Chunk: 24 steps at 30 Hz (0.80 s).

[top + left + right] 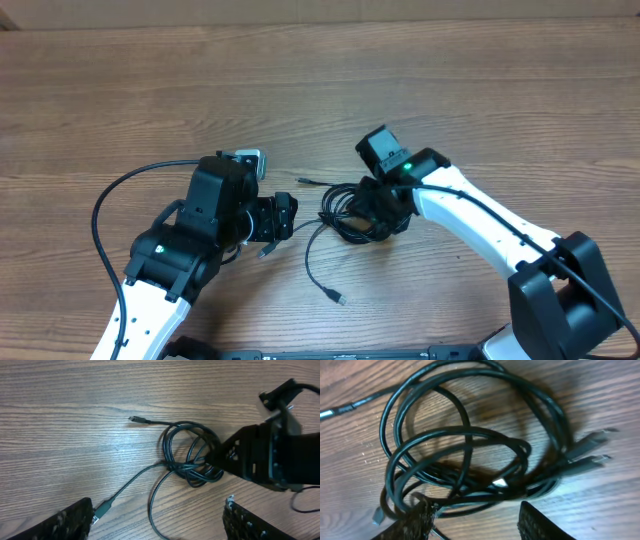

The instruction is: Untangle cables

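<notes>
The cables [350,208] lie on the wooden table as a bunch of thin black loops. Loose ends trail out to small plugs [338,297] toward the front and to the left. In the right wrist view the loops [470,445] fill the frame. My right gripper [475,519] stands open at the bunch's near edge, its left finger [415,521] touching a strand, with strands between the jaws. My left gripper [157,527] is open just left of the bunch. One plug [102,509] lies beside its left finger [62,524], and a strand runs between the jaws.
Another plug end [134,419] points left on the table beyond the bunch. The right arm's black gripper body [265,455] sits over the bunch's right side. A thicker black arm cable [105,215] arcs left of the left arm.
</notes>
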Each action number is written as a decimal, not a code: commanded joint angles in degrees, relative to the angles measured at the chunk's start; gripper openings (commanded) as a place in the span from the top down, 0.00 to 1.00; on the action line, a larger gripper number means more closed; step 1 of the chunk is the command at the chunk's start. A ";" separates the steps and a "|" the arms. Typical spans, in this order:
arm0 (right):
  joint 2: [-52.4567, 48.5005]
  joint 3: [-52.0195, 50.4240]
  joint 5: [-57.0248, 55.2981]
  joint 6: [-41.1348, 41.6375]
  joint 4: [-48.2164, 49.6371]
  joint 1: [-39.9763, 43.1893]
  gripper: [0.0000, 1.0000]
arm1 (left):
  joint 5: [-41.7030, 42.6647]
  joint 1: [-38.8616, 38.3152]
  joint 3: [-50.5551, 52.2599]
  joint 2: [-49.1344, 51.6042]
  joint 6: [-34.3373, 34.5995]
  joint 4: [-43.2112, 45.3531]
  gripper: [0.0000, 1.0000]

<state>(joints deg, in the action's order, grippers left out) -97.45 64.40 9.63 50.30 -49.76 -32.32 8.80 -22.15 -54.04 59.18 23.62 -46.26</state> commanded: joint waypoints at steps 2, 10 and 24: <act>0.63 -2.27 0.44 2.47 3.85 -0.26 0.46 | 0.66 -0.37 -0.46 -0.02 -0.28 0.22 0.17; 0.31 -3.74 0.98 5.97 7.39 -0.26 0.46 | 0.00 -0.37 -0.46 -0.02 -0.28 0.24 0.16; 0.24 -4.35 0.48 13.35 12.87 -2.99 0.96 | 0.00 -0.37 -0.46 0.00 -0.26 1.07 0.16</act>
<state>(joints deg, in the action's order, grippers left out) -97.45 60.49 10.48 62.70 -37.78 -34.13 8.75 -22.15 -54.04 59.18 23.62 -45.39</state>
